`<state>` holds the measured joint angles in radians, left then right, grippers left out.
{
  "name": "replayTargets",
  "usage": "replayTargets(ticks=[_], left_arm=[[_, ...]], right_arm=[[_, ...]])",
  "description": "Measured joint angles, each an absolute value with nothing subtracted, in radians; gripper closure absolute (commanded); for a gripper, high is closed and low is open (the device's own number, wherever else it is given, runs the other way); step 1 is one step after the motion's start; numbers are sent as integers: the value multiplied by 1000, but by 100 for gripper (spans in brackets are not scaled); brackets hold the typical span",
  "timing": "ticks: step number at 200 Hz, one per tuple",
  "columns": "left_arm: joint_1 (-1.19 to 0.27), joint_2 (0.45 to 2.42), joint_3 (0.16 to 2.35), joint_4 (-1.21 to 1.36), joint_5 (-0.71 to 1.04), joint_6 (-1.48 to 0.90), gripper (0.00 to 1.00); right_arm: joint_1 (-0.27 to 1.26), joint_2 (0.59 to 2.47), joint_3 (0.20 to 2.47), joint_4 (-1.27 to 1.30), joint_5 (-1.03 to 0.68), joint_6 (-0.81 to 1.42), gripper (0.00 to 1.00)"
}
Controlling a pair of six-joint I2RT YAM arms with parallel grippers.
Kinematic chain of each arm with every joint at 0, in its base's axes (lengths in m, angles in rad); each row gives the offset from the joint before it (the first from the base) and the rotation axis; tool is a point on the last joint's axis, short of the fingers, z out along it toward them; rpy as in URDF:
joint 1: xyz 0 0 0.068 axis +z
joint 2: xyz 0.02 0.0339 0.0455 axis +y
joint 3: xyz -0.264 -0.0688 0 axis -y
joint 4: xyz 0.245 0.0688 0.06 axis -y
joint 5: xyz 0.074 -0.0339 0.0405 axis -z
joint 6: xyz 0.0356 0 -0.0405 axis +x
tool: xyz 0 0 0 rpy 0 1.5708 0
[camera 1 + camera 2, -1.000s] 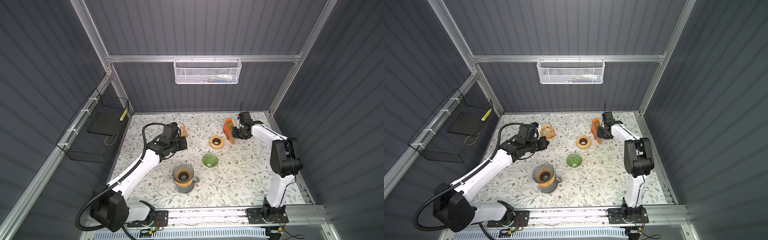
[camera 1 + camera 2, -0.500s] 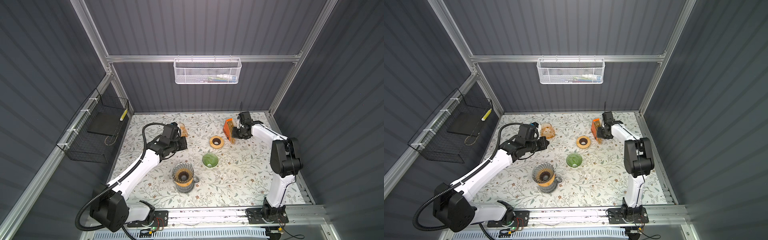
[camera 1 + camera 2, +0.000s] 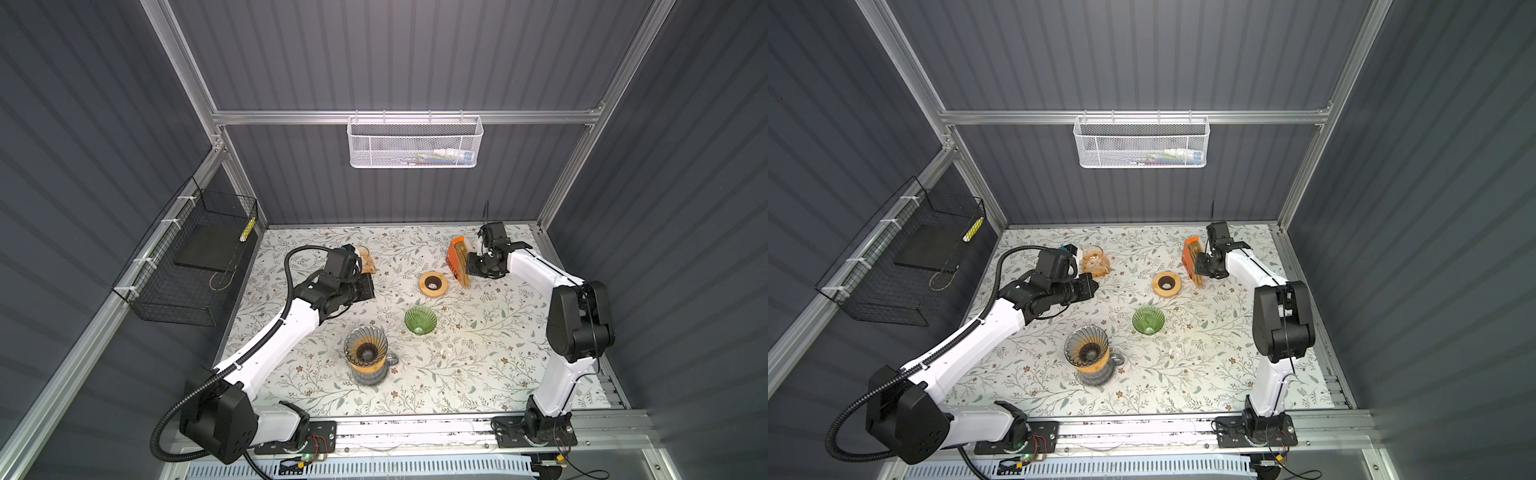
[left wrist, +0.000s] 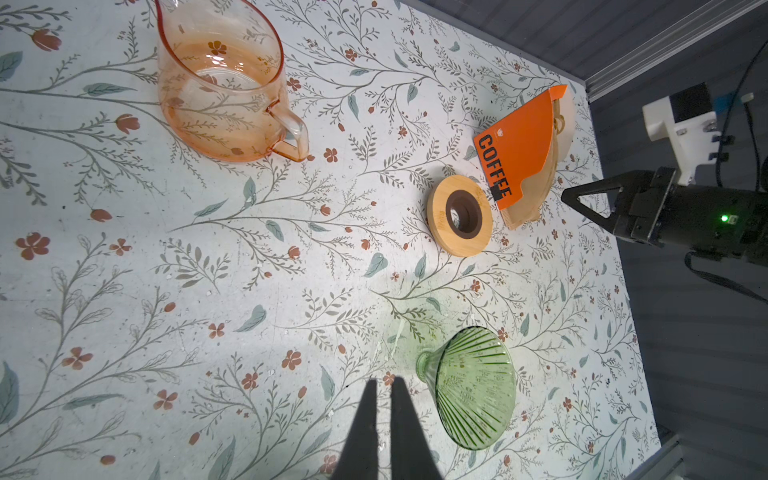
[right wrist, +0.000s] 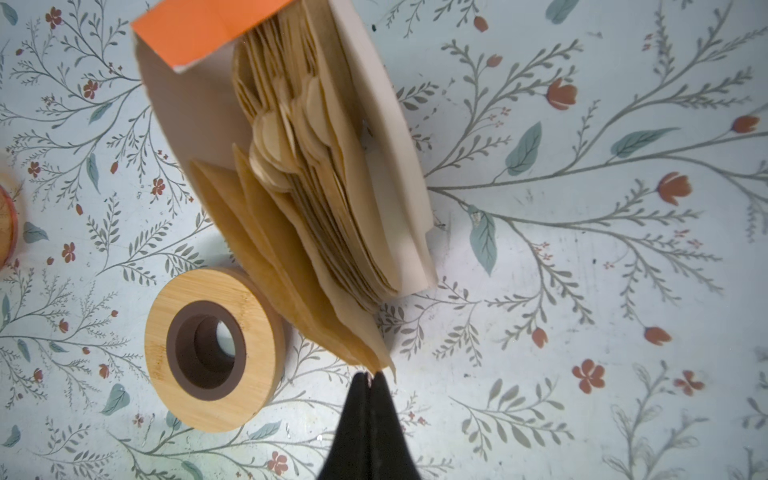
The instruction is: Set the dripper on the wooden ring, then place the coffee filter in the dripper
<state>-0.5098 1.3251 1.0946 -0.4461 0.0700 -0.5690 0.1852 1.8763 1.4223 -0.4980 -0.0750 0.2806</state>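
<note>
— In a top view, our right gripper is at the filter box; the green dripper is empty.

— Left wrist: our left gripper is nearly closed and holds nothing.

— Right wrist: the jaws pinch a coffee filter by its corner (not yet out of the box). We've got pulling and placing left.

The bench is white with flowers. The dripper is green, the box orange, the filters brown.

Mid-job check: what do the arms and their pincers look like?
The left arm and right arm have white shells with black joint housings. A black corrugated hose runs along the left one; the right shows a green light at its wrist. The left pincer and right pincer are black, with fingers tapering to points.
</note>
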Motion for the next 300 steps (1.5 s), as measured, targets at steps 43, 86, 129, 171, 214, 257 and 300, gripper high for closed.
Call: replayTargets(ticks=[43, 86, 129, 171, 214, 257, 300], left_arm=[[-510, 1322, 1095, -436, 70, -569, 90], [-510, 1322, 1095, -425, 70, -569, 90], [-510, 1322, 1095, -425, 70, -569, 90], [-510, 1322, 1095, -424, 70, -569, 90], [-510, 1322, 1095, -425, 70, -569, 90], [-510, 1322, 1095, -425, 70, -569, 90], [-510, 1322, 1095, -425, 70, -569, 90]], right_arm=[[185, 1881, 1422, -499, -76, 279, 83], [187, 1928, 1439, -502, -76, 279, 83], [188, 1959, 1465, -504, -76, 279, 85], [188, 1964, 1480, -504, -76, 279, 85], [189, 1973, 1486, -506, -74, 276, 100], [189, 1973, 1486, -507, -75, 276, 100], [189, 1955, 1475, -516, -72, 276, 100]])
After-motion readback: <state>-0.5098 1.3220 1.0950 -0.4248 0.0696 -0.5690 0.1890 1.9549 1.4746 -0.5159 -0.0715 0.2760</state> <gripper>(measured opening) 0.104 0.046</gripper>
